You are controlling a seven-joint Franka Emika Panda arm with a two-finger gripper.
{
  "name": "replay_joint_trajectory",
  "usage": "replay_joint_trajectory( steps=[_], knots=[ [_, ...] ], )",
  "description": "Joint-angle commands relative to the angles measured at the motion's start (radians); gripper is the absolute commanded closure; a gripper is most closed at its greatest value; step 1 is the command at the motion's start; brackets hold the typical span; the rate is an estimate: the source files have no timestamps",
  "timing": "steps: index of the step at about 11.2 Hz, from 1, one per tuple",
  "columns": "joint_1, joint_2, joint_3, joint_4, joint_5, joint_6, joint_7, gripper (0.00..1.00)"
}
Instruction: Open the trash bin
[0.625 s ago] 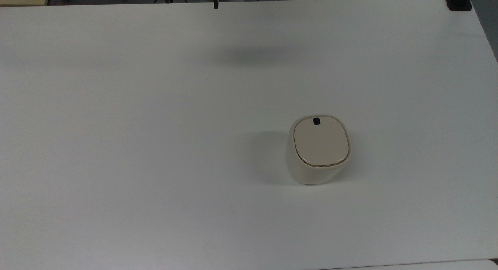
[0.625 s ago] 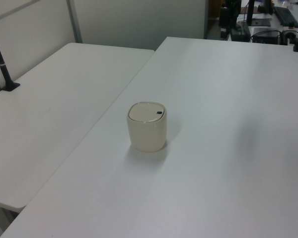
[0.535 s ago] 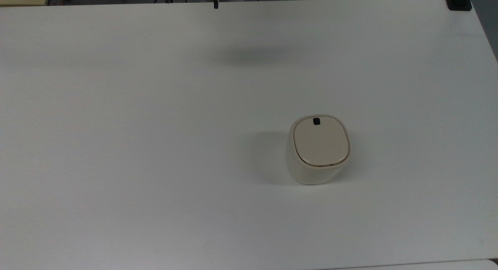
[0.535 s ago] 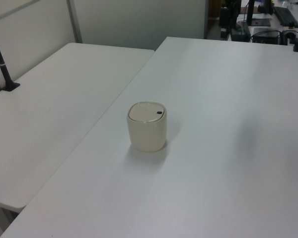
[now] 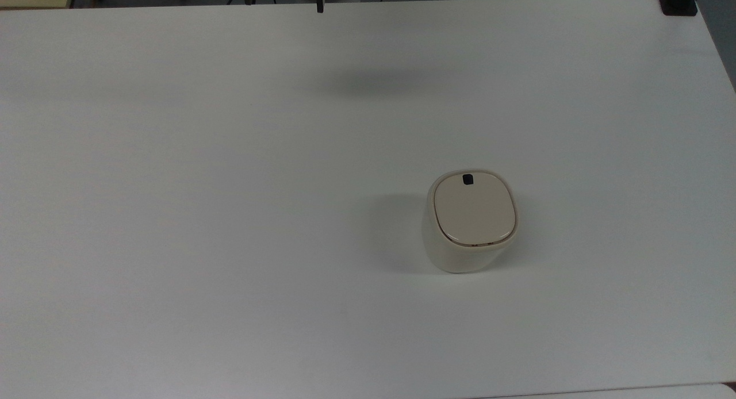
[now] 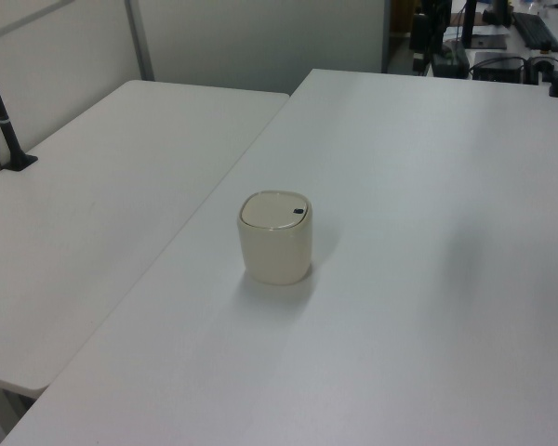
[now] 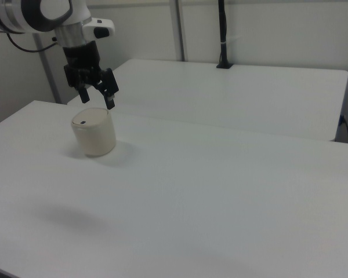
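Top view: trash bin [image 5: 470,221] shut, right of centre on counter [image 5: 230,215]; button [image 5: 468,179] small, easily missed.
Left view: bin stands free; off-centre push could tip it.
Right view: tool [image 7: 96,97] spread, empty.

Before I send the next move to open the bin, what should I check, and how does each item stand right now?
1. Trash bin upright on the table: ok.
2. Lid lying flat and shut, ready to be released: ok.
3. Black button on the lid's edge uncovered: ok.
4. Pincer open and empty: ok.
5. Pincer apart from the bin, no contact: ok.
6. Pincer lined up over the button: not ok; in the top view it sits at the upper edge, far from the bin.
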Motion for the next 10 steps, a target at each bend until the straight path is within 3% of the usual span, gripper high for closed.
replay_joint_trajectory(
  steps=[1,10],
  knots=[
    [0.007,-0.002,-0.012,0.0,0.027,0.011,-0.014,0.0],
    [0.006,0.001,-0.011,-0.003,0.027,0.014,-0.046,0.0]
  ],
)
